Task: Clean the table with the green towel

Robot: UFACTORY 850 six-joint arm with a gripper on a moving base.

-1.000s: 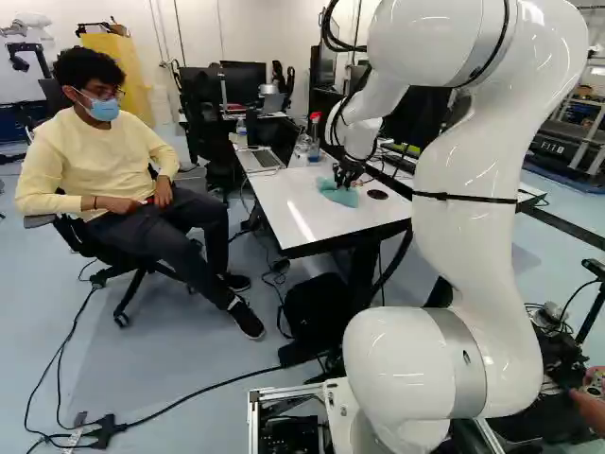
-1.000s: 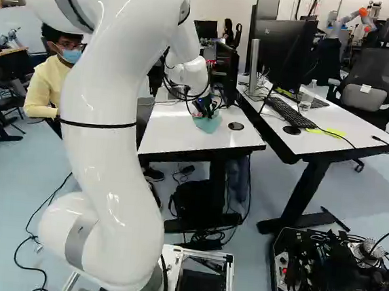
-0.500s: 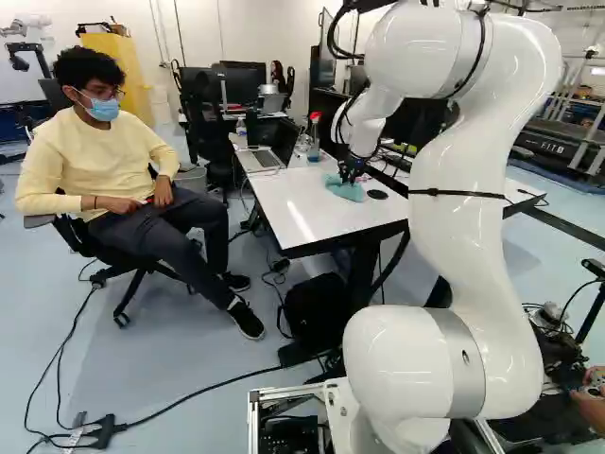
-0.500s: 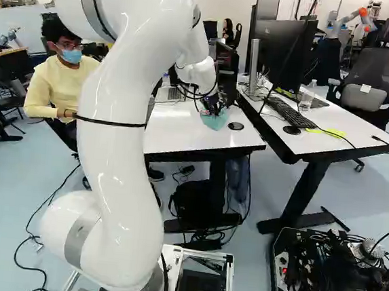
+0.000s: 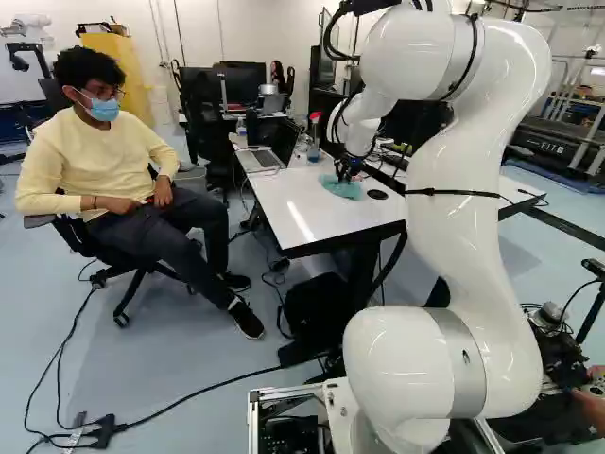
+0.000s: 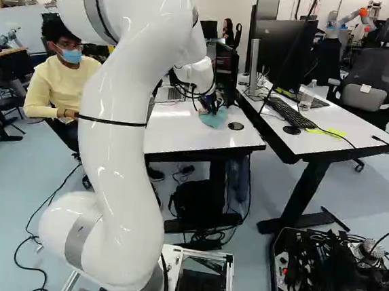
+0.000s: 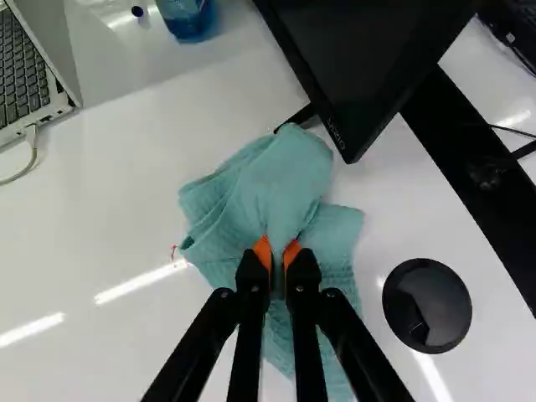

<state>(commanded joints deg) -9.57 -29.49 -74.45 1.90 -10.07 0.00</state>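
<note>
Pale walls [image 5: 217,38] rise behind a blue-grey floor [image 5: 180,378]. At the right of the right base view, a white-topped desk [image 6: 334,141] bears a keyboard [image 6: 291,113] near its left edge; beyond its far edge stands a dark office chair [image 6: 370,69].

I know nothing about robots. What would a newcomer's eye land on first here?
Probably the bulky, glossy white jointed arm, rising from the foot of both base views. Next, on the shiny white tabletop, a crumpled blue-green cloth towel, pinched in a black two-fingered pincer with orange pads. Beside the towel is a round black disc.
</note>
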